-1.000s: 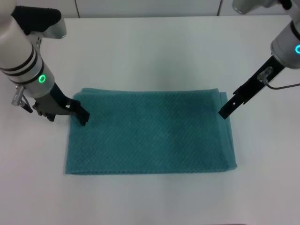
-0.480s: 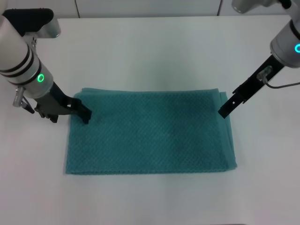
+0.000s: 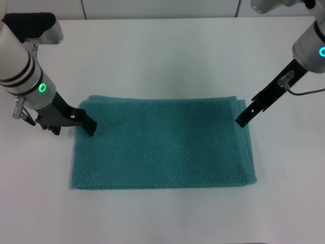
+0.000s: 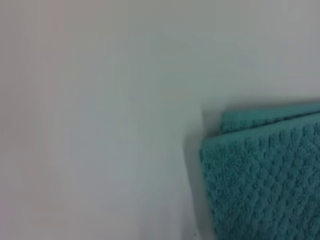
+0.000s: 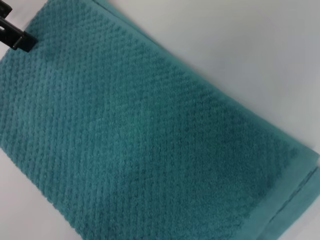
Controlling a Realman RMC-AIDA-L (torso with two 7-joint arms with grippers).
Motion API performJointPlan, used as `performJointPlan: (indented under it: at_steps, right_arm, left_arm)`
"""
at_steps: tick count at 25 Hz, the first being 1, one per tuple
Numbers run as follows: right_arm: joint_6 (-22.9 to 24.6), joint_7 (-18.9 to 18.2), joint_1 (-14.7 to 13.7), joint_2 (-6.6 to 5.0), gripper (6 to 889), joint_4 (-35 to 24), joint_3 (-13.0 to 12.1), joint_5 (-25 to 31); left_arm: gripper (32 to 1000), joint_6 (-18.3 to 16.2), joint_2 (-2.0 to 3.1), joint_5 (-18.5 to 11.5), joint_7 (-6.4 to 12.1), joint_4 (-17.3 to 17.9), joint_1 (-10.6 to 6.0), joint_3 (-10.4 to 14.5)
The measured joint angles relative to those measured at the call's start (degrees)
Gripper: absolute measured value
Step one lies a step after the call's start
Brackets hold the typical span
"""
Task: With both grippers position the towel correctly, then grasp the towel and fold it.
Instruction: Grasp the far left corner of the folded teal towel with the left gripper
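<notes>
The towel (image 3: 162,144) looks soft, light and limp, lying flat in layers. Best pinched at its far corners, where the left claw (image 3: 89,125) and right claw (image 3: 242,121) sit; the left one is open, but whether the right one is open or closed, I cannot tell.

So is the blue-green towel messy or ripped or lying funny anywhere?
Nothing is ripped or spilled. The teal waffle-weave towel lies flat on the white table, slightly askew, its layered edges peeking out unevenly at the right end. The left gripper sits at its far left corner, the right gripper at its far right corner.
</notes>
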Motion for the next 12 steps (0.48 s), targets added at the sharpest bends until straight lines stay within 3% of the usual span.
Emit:
performJointPlan:
  at_steps: [12]
  right_arm:
    - [0.7,-0.1,0.0,0.00,853,0.3,0.1,0.0]
  left_arm:
    - [938,-2.6,-0.14,0.0,0.00,-2.5,-0.12,-0.1]
